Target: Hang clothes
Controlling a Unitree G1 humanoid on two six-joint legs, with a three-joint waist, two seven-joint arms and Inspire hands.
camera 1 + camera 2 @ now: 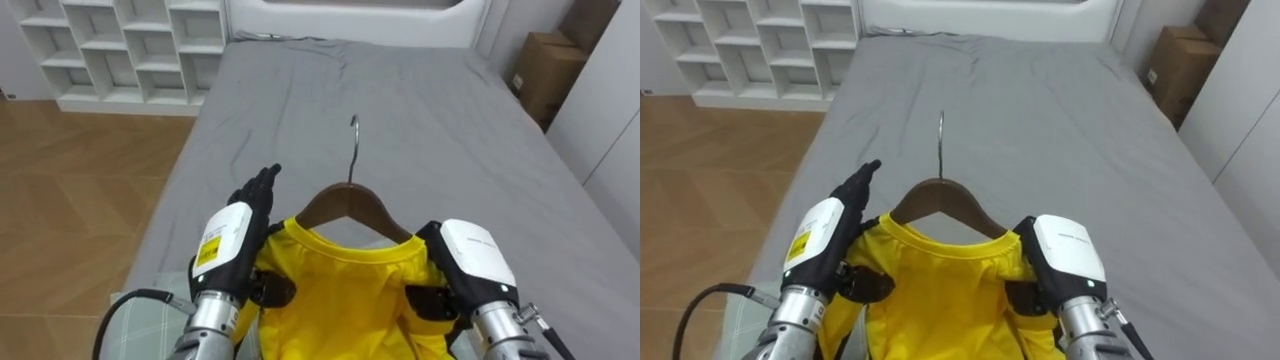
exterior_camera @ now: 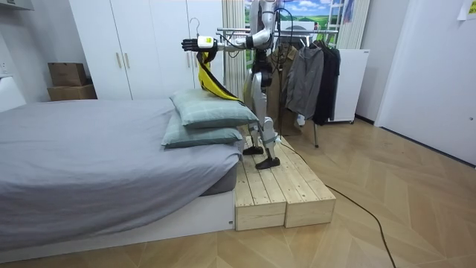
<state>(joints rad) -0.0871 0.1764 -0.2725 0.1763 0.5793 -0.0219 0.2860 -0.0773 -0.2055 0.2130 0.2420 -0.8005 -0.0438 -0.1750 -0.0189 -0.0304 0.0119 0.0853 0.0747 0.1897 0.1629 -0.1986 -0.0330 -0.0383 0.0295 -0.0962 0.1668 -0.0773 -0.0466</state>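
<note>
- A yellow T-shirt (image 1: 345,300) hangs on a wooden hanger (image 1: 350,205), held up in front of the robot between its two hands and above the grey bed (image 1: 400,90).
- The hanger's dark brown shoulders rise out of the shirt's collar. Its thin metal hook (image 1: 353,150) points toward 12 o'clock, free of any rail.
- The left hand (image 1: 235,240) is at 9 o'clock of the shirt, against its shoulder. Its dark fingers (image 1: 262,187) are stretched straight and close together, aimed toward 1 o'clock past the hanger's end, and are not wrapped round anything.
- The right hand (image 1: 470,255) is at 3 o'clock of the shirt, touching the other shoulder. Its white back is clear, and its fingers are shut on the cloth.
- A checked pillow (image 1: 140,325) shows at 7 o'clock, below the left arm.
- A white cubby shelf (image 1: 130,50) stands on the wooden floor at 10 o'clock, beside the bed. A cardboard box (image 1: 545,70) sits at 2 o'clock on the bed's other side.
- In the room view the robot stands upright on a low wooden platform (image 2: 275,190) at the pillow end of the bed. Both arms reach out level toward the room view's left, and the shirt hangs down over the two stacked pillows.
- Just behind the robot, dark garments (image 2: 305,74) hang on a clothes rack. White wardrobe doors (image 2: 134,52) line the far wall.
</note>
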